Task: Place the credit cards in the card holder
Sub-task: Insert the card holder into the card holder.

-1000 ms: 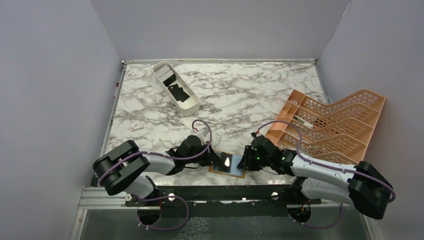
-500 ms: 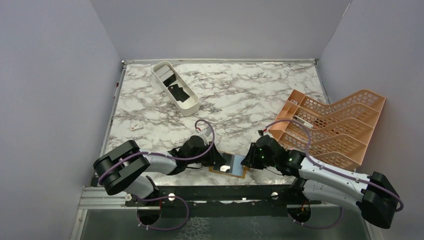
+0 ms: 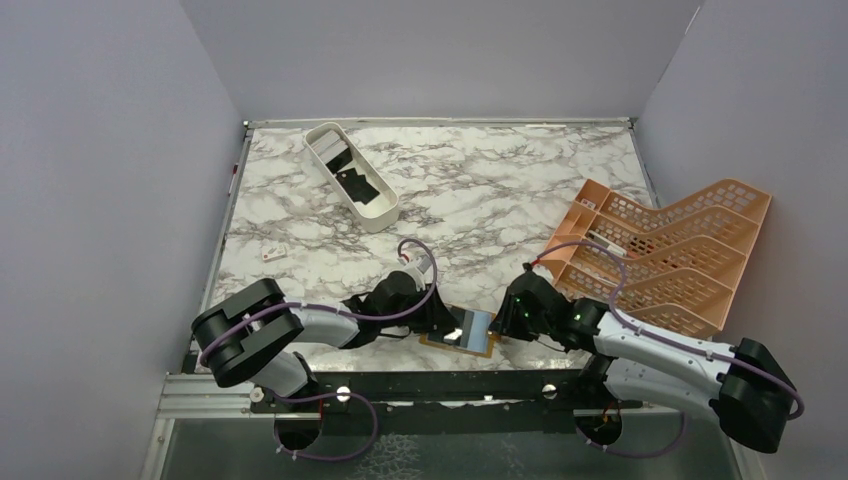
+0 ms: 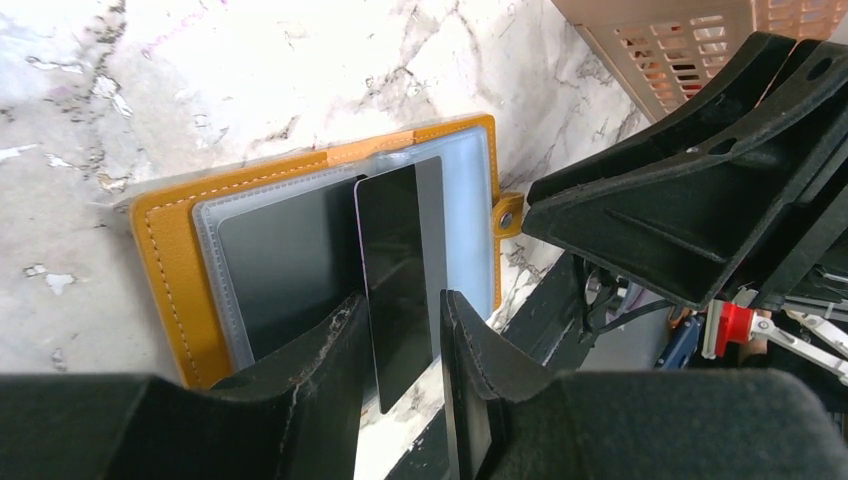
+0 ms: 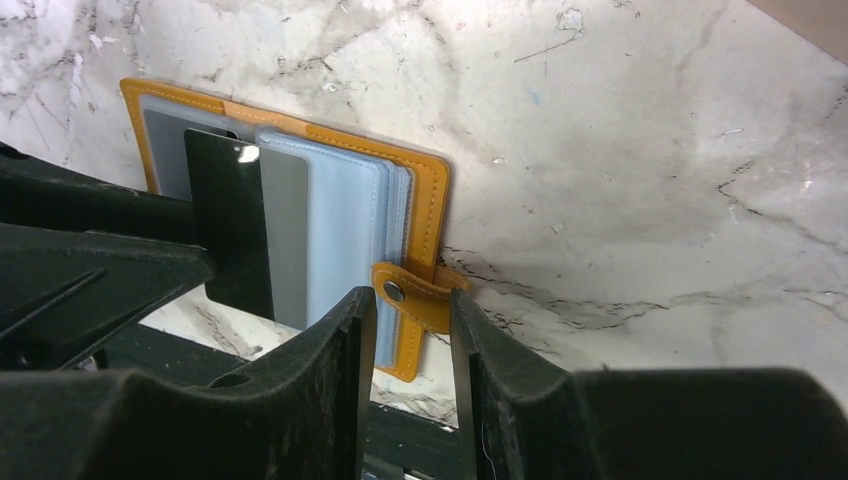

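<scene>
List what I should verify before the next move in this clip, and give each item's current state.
1. Card holder lying open on the table: ok.
2. Black card fully seated in a sleeve: not ok. One end pokes out beyond the sleeves' edge.
3. Left gripper not clamping the card: cannot tell. Its jaws stand apart around the card's end, but contact is unclear.
4. Right gripper clear of the holder: cannot tell. Its jaws are apart, with the snap tab right at its fingertips.
5. More cards waiting: cannot tell. Dark flat pieces lie in the white tray, too small to identify.
</scene>
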`<action>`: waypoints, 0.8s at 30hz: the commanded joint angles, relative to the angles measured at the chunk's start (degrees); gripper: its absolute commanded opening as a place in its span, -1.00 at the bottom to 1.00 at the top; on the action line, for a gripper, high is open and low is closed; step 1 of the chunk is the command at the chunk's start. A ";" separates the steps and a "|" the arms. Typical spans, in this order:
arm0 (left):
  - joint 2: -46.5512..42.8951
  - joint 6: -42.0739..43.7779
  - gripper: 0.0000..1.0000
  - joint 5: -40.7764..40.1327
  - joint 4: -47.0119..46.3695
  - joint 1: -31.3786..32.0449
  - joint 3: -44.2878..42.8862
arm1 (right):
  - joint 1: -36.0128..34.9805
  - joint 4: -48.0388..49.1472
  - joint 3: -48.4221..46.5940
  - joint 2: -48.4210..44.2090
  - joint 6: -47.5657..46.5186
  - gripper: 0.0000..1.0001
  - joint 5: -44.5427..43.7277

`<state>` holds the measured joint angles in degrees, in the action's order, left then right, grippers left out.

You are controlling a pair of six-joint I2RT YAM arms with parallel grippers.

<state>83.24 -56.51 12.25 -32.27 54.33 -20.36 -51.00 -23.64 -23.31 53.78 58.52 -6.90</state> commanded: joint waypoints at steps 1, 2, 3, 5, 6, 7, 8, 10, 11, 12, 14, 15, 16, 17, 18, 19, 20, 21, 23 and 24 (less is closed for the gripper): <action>2.16 0.88 -0.30 -2.18 0.37 1.70 -1.84 | -0.32 0.60 0.81 1.09 1.07 -0.24 -1.62; 2.63 0.87 -0.30 -2.29 0.40 2.00 -2.11 | -0.32 0.99 0.98 1.41 1.19 -0.24 -1.42; 3.05 0.87 -0.30 -2.44 0.45 2.42 -2.40 | -0.32 1.46 1.13 1.74 1.12 -0.24 -1.19; 3.83 1.24 -0.30 -2.85 0.50 3.02 -2.93 | -0.32 2.57 1.45 2.27 0.99 -0.24 -0.74; 4.21 1.42 -0.30 -3.18 0.66 3.33 -3.32 | -0.32 3.09 1.70 2.52 1.03 -0.25 -0.55; 4.62 1.55 -0.30 -3.39 0.85 3.59 -3.67 | -0.32 3.48 1.98 2.81 1.06 -0.26 -0.44; 4.93 1.64 -0.30 -3.52 1.03 3.86 -3.92 | -0.32 3.98 2.21 2.96 1.16 -0.28 -0.25; 5.29 1.72 -0.29 -3.59 1.15 4.19 -4.32 | -0.32 4.90 2.63 3.23 1.21 -0.30 0.35; 5.27 1.75 -0.29 -3.63 1.20 4.28 -4.34 | -0.32 5.23 2.82 3.32 1.24 -0.31 0.51; 5.01 2.01 -0.28 -3.75 1.60 4.27 -4.34 | -0.32 5.45 2.97 3.20 1.27 -0.32 0.63; 3.75 2.75 -0.28 -4.92 3.71 4.30 -4.57 | -0.32 5.56 3.08 3.08 1.33 -0.33 0.68; 2.91 3.25 -0.27 -6.01 4.97 4.30 -4.72 | -0.31 5.44 3.14 3.01 1.25 -0.33 0.66; 2.07 3.67 -0.27 -6.79 6.29 4.30 -4.82 | -0.32 5.30 3.18 2.88 1.32 -0.33 0.58; 1.14 3.95 -0.26 -7.55 7.74 4.30 -5.02 | -0.32 5.15 3.26 2.72 1.28 -0.33 0.57; 0.49 4.15 -0.25 -7.99 8.88 4.30 -5.21 | -0.32 5.03 3.34 2.47 1.31 -0.33 0.61; -0.13 4.28 -0.25 -8.20 9.73 4.30 -5.37 | -0.32 4.93 3.44 2.21 1.34 -0.31 0.57; -0.61 4.30 -0.25 -8.27 10.03 4.30 -5.42 | -0.32 4.78 3.49 2.02 1.33 -0.29 0.51; -0.92 4.30 -0.25 -8.24 10.16 4.36 -5.46 | -0.32 4.67 3.53 1.81 1.41 -0.28 0.46; -1.02 4.30 -0.25 -8.29 10.29 4.53 -5.70 | -0.30 4.57 3.54 1.62 1.50 -0.27 0.52; -0.80 4.37 -0.24 -8.28 10.30 4.62 -5.80 | -0.32 4.57 3.54 1.45 1.51 -0.26 0.56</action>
<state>83.42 -53.65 6.42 -24.77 58.30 -24.91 -51.00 -18.35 -20.93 55.88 59.44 -6.57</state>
